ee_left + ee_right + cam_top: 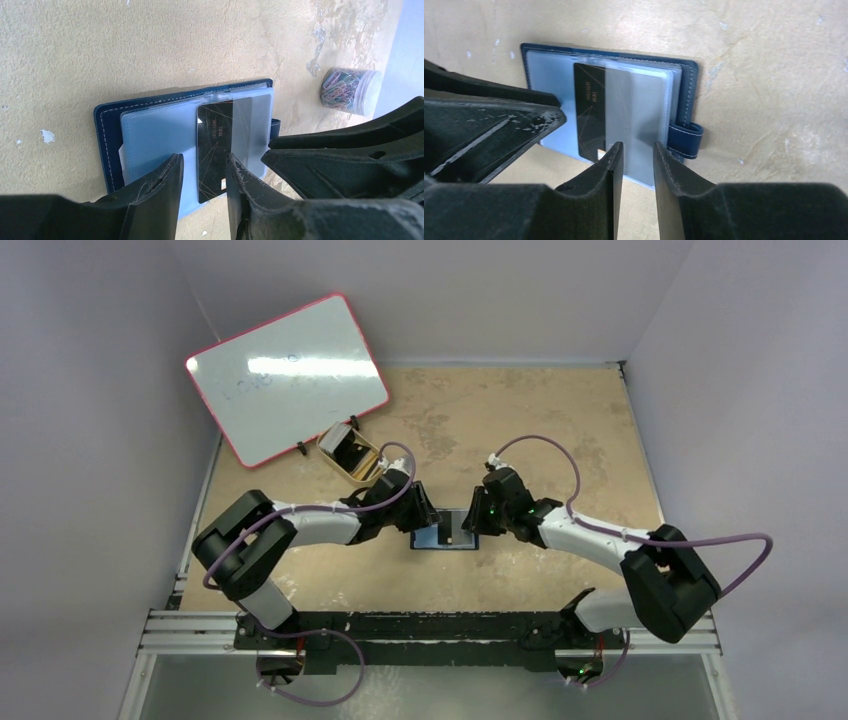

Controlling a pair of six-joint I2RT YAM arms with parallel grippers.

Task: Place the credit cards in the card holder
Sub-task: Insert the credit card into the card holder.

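The left claw [202, 162] hovers spread over the left end of the one card holder [107, 150], which lies open on the table [560, 440]. One dark credit card [214, 145] sits half inside a clear pocket [250, 125]. The right claw [639, 147], also spread, hovers at the holder's right edge.

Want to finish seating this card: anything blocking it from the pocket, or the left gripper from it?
Nothing visible. The card is partway under the card holder's clear pocket; the left gripper, jaws apart, is right at its exposed end.
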